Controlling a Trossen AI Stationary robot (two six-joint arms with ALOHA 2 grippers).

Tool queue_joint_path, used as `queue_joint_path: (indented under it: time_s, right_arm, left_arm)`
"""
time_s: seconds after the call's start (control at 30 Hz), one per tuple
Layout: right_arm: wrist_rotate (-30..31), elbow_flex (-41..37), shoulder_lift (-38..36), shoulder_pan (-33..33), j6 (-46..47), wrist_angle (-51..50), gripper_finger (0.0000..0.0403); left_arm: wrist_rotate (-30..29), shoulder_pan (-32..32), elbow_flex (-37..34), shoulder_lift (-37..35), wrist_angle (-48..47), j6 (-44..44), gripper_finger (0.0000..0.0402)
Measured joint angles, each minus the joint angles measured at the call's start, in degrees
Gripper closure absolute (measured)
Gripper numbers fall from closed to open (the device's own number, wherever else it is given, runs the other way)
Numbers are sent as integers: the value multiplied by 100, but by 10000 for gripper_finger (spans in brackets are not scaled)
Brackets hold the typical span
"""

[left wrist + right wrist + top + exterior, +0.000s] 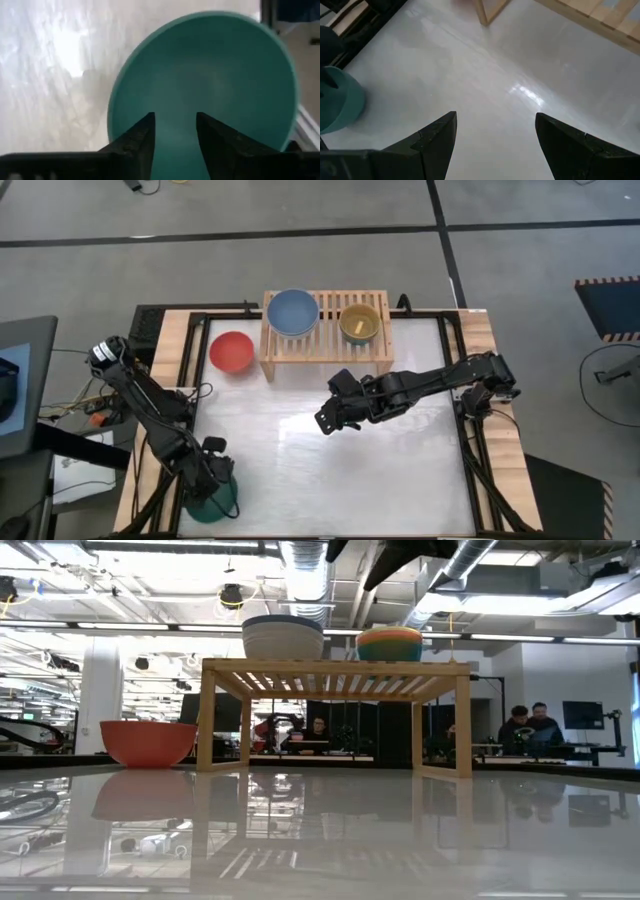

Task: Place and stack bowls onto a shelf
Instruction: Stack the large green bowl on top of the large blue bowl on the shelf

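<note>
A dark green bowl (212, 504) sits on its base near the table's near left corner; it fills the left wrist view (210, 75) and shows in the right wrist view (337, 102). My left gripper (214, 472) (175, 132) is above it, open by a narrow gap, with both fingers over the bowl's inside. My right gripper (335, 415) (495, 135) is partly open over the table's middle. The wooden shelf (325, 352) (335, 668) stands at the far edge. It carries a stack topped by a blue bowl (292, 312) (283, 637) and a stack topped by a yellow bowl (359, 323) (389, 643).
A red bowl (231, 352) (147, 743) sits on the table just left of the shelf. The pale tabletop (400, 470) is framed by a wooden border and dark rails. People sit at desks in the room beyond.
</note>
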Motion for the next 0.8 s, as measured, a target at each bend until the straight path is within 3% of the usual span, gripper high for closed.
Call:
queue_joint_path:
  time_s: [0.27,0.67,0.8]
  right_arm:
    - [-2,0,4,-89,-4,177,108]
    - [-2,0,4,-96,2,333,108]
    - [-4,0,4,-72,7,332,108]
  left_arm:
    - [-846,15,369,-5,-896,62,310]
    - [-604,19,-497,-5,-465,18,311]
    - [-423,103,-568,-5,-453,33,337]
